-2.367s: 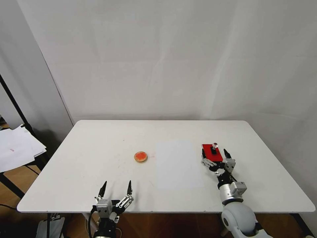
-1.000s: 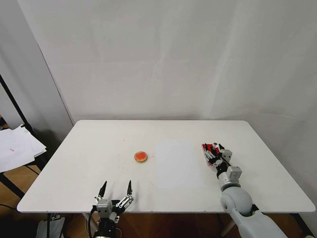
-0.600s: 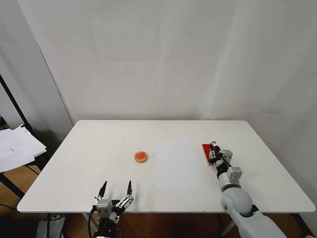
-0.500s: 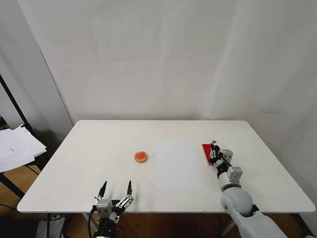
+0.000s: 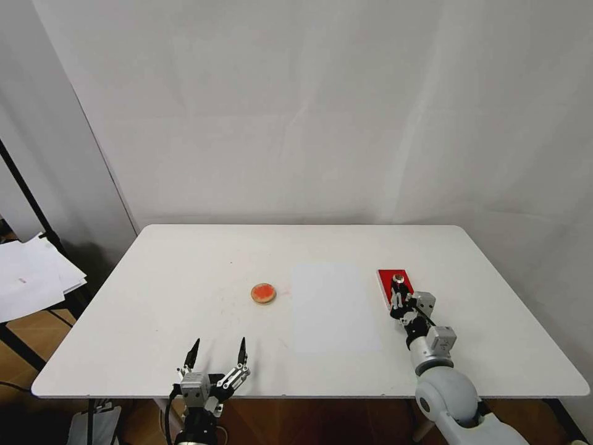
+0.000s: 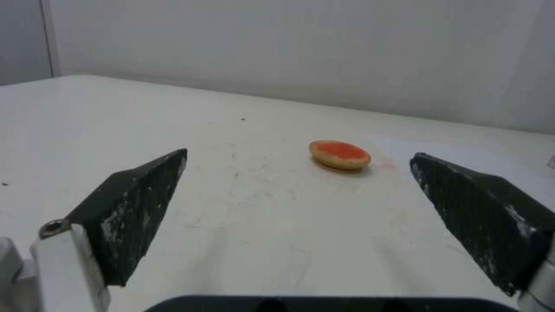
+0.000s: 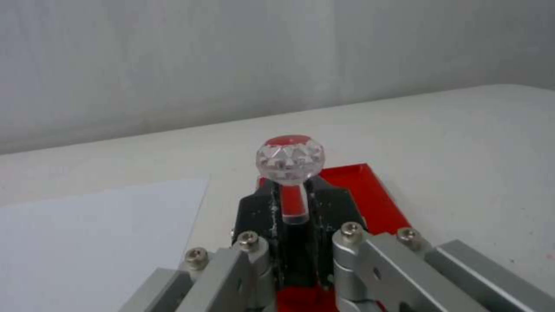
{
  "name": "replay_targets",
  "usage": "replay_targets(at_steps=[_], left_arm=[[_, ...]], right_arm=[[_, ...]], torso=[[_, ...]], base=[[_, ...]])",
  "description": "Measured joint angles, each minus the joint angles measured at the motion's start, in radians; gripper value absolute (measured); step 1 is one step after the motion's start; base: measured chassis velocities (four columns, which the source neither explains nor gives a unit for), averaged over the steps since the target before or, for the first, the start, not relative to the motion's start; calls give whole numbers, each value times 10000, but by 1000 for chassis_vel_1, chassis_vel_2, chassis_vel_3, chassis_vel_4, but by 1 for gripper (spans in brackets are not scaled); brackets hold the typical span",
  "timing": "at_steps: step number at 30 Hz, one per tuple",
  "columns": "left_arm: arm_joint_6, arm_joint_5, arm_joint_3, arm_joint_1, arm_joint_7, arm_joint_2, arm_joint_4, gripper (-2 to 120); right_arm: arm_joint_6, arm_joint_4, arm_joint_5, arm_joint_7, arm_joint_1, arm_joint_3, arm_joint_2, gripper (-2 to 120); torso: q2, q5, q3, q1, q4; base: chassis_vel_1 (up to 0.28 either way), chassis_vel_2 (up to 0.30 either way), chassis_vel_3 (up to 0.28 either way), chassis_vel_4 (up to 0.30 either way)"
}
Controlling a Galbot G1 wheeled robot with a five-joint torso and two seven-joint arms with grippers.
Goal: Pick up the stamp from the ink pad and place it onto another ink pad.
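At the near left edge of the surface (image 5: 154, 278), the left claw (image 5: 216, 357) rests wide open and holds nothing. Further in, left of centre, the round pad (image 5: 264, 293) lies flat, just left of a white paper sheet (image 5: 333, 306). On the right, the right claw (image 5: 398, 301) is closed around the stamp (image 7: 291, 173), which stands upright over the red pad (image 5: 389, 278). I cannot tell if the stamp touches it.

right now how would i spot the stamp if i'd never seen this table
Look to the robot's right on the white table, at the flat red ink pad beside the sheet of paper. The stamp sits clamped in the right gripper there: tiny, with a faceted clear knob on top.
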Motion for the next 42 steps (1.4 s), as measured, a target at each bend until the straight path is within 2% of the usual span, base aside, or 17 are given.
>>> replay_targets(at_steps=[12, 18, 22, 27, 33, 42], left_arm=[[0, 0, 0, 0, 0, 0, 0, 102], [0, 0, 0, 0, 0, -1, 0, 102], [0, 0, 1, 0, 0, 0, 0, 102], [0, 0, 0, 0, 0, 0, 0, 102], [0, 0, 0, 0, 0, 0, 0, 102], [0, 0, 0, -1, 0, 0, 0, 102]], right_arm=[[-56, 494, -34, 40, -544, 102, -241, 8], [422, 1013, 200, 239, -177, 47, -232, 8], [147, 1739, 571, 198, -35, -267, -329, 8], [-305, 2506, 796, -4, -400, -1271, -468, 8], [-282, 2379, 617, -194, -482, -1914, -473, 8], [-137, 1203, 755, -226, 778, -2717, -232, 8]], torso=[[1, 3, 1, 0, 1], [0, 2, 3, 3, 0], [0, 1, 3, 3, 2], [0, 1, 2, 3, 0], [0, 1, 2, 1, -2], [-1, 2, 2, 3, 2]], base=[[0, 0, 0, 0], [0, 0, 0, 0], [0, 0, 0, 0], [0, 0, 0, 0], [0, 0, 0, 0], [0, 0, 0, 0]])
